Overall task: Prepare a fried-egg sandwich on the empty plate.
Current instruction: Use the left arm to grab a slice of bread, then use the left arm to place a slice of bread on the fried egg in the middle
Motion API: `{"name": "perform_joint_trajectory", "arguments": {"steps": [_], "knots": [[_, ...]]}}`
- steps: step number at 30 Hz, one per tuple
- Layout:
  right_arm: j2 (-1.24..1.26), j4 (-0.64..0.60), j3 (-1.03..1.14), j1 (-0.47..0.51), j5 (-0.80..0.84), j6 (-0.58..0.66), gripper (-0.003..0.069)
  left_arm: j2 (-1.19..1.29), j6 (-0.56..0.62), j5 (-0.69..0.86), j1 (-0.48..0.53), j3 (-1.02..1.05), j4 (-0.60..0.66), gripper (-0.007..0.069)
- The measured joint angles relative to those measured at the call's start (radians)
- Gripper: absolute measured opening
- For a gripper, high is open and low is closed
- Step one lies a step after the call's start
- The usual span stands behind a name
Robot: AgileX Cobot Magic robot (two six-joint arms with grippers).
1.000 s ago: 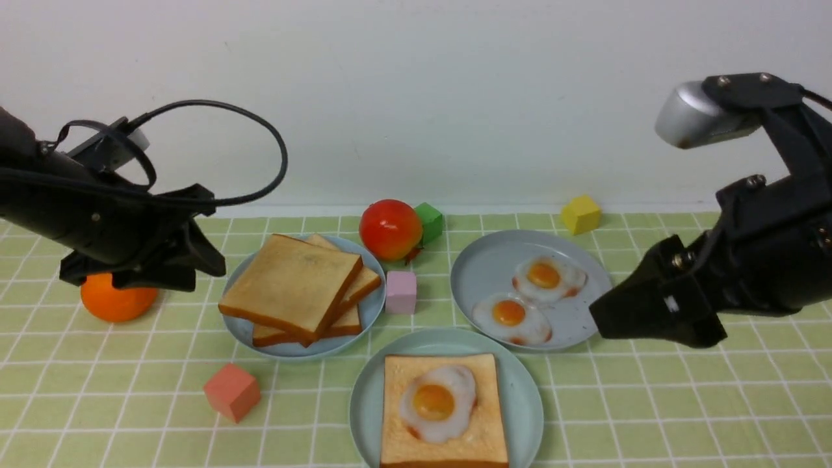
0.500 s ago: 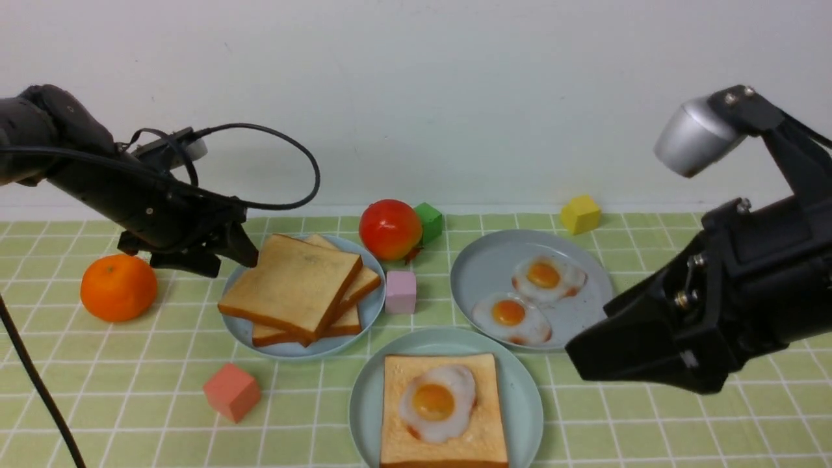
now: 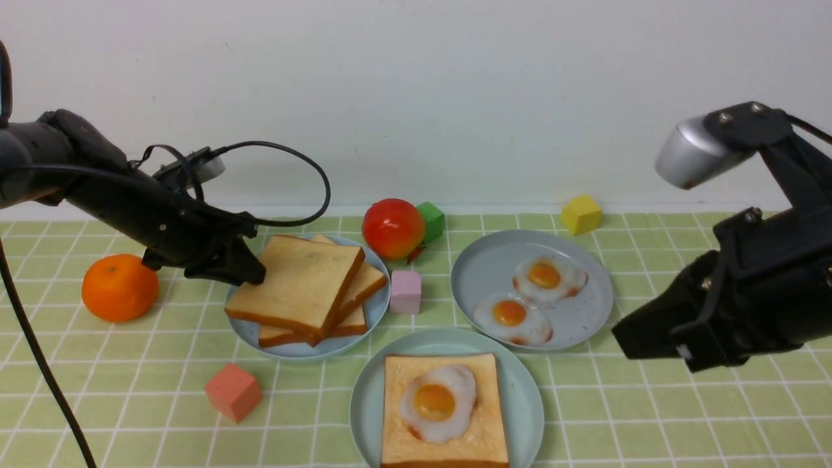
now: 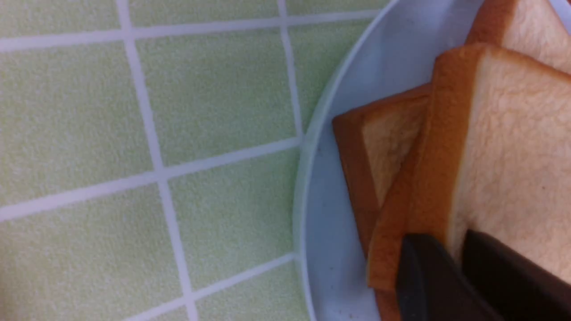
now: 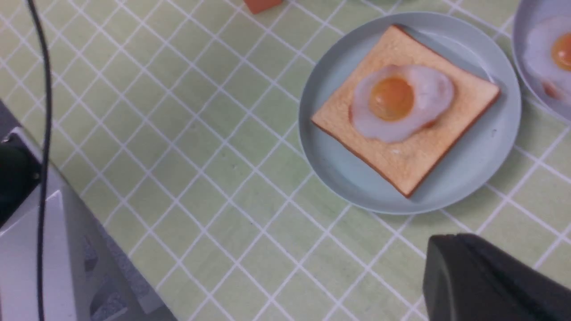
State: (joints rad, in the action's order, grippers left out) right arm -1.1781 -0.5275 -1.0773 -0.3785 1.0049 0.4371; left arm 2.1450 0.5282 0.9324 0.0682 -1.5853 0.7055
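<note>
The mint-green plate [image 3: 364,403] at the front centre holds one toast slice [image 3: 448,448] with a fried egg [image 3: 437,402] on it; they also show in the right wrist view, plate [image 5: 482,178], toast [image 5: 428,165], egg [image 5: 401,102]. A stack of toast slices [image 3: 296,283] lies on a grey-blue plate [image 3: 250,331]. My left gripper [image 3: 252,274] is at the stack's left edge, jaws closed across the top slice's [image 4: 513,147] crust edge, one finger on top [image 4: 504,263], one at the crust. The slice still rests on the stack. My right gripper [image 3: 624,341] is shut and empty, right of the mint plate.
A second grey-blue plate [image 3: 481,266] holds two fried eggs [image 3: 548,276]. An orange [image 3: 119,288] sits left of the stack, a tomato [image 3: 392,229] and green cube [image 3: 430,221] behind, a pink cube [image 3: 405,292] between plates, a red cube [image 3: 233,392] front left, a yellow cube [image 3: 580,214] back right.
My left gripper moved right and down onto the toast stack's edge and closed; the toast plate shifted slightly right. My right gripper closed.
</note>
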Motion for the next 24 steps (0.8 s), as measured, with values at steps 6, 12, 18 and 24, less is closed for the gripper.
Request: {"name": "perform_joint_trajectory", "arguments": {"steps": [6, 12, 18, 24], "knots": [[0.001, 0.054, 0.0, 0.0, -0.002, -0.066, -0.0009, -0.052, 0.005, 0.099, 0.0, 0.0, 0.026, 0.0025], [0.001, 0.056, 0.0, 0.0, -0.002, -0.072, -0.0006, -0.145, 0.024, 0.24, -0.049, 0.021, 0.185, 0.0025], [0.001, 0.064, 0.0, 0.0, 0.0, -0.104, -0.0003, -0.226, 0.027, 0.221, -0.192, 0.191, 0.305, 0.0025], [0.001, 0.083, 0.0, 0.0, 0.013, -0.117, 0.0001, -0.299, 0.027, -0.024, -0.264, 0.423, 0.327, 0.0024]]}}
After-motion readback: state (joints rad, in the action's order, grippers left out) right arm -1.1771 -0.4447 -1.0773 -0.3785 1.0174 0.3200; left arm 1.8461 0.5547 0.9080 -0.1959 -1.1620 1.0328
